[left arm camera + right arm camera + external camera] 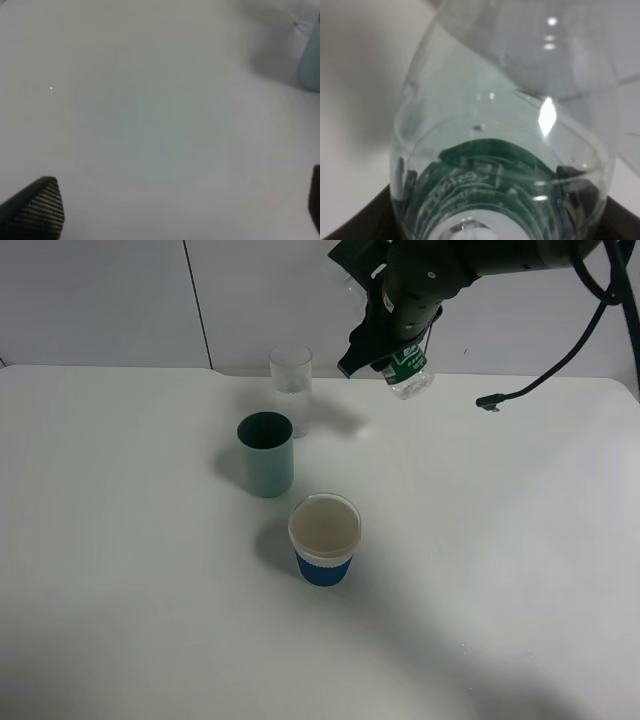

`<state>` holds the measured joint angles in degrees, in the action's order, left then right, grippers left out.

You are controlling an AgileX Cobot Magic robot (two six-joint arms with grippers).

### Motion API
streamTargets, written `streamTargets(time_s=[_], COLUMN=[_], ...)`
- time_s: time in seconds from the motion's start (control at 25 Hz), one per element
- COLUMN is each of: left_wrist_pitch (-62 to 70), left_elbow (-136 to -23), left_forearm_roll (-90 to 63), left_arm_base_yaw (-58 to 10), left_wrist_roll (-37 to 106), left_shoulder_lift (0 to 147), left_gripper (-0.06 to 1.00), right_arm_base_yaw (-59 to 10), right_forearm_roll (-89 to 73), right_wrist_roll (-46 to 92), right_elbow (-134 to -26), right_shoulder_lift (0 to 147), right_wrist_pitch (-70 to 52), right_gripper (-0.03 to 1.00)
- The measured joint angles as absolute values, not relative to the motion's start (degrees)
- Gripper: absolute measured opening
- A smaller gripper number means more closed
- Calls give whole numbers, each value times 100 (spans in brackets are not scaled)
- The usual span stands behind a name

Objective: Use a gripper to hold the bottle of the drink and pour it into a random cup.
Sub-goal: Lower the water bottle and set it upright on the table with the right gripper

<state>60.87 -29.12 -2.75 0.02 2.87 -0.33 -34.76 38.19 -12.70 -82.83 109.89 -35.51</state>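
Note:
My right gripper [392, 345] is shut on the bottle of the drink [408, 370], a clear bottle with a dark green label. It holds the bottle tilted in the air at the back of the table, up and to the right of the clear glass cup [291, 382]. The bottle's base points down and right, and its neck is mostly hidden by the arm. In the right wrist view the bottle [490, 150] fills the frame between the black fingers [355, 222]. My left gripper [175, 210] is open over bare table and does not show in the exterior high view.
A teal cup [266, 453] stands in front of the glass and also shows in the left wrist view [311, 60]. A white paper cup with a blue sleeve [324, 539] stands nearer the front. A black cable plug [487, 402] hangs at the back right.

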Motion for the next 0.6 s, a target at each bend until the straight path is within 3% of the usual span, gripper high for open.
streamTargets(time_s=[0.24,0.6], left_wrist_pitch=[6087,6087], left_elbow=[-2912,-2912], left_forearm_roll=[-275,-275], left_arm_base_yaw=[2,2], left_wrist_roll=[287,287], left_shoulder_lift=[-33,-33], left_gripper=[99,99], right_arm_base_yaw=[-3380,-2919], right_forearm_roll=[2579,2423], right_wrist_roll=[162,390], right_elbow=[-8042,-6283], right_shoulder_lift=[10763,10043], right_wrist_pitch=[-2756,-147], right_gripper=[56,56])
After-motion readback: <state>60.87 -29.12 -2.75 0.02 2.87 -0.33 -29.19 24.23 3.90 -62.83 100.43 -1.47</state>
